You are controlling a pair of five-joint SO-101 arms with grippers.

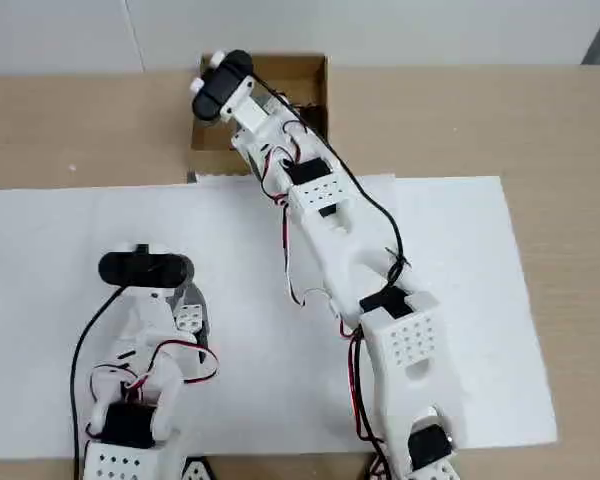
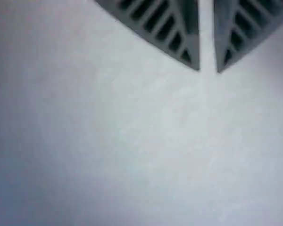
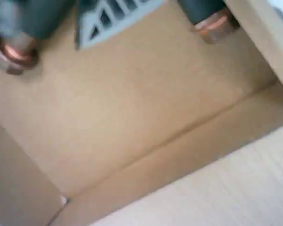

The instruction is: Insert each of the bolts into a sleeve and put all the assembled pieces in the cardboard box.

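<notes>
High view first: the right arm (image 1: 340, 230) stretches away across the white paper (image 1: 460, 300) to the cardboard box (image 1: 310, 66), which sits on the tabletop (image 1: 560, 130) just past the sheet's far edge, and its wrist hangs over the box's opening. The left arm (image 1: 140, 330) is folded back near its base, well apart from the box, pointing down at the paper. In the left wrist view the left hand (image 2: 208, 69) hangs just above the bare sheet with only a thin slit between its ribbed tips, holding nothing. In the right wrist view the right hand (image 3: 111, 19) is down inside the box, above its brown floor. Two dark pieces (image 3: 210, 21) with coppery ends are in the box too, one to each side of that hand (whether it is open, closed or touching either piece, I cannot tell).
</notes>
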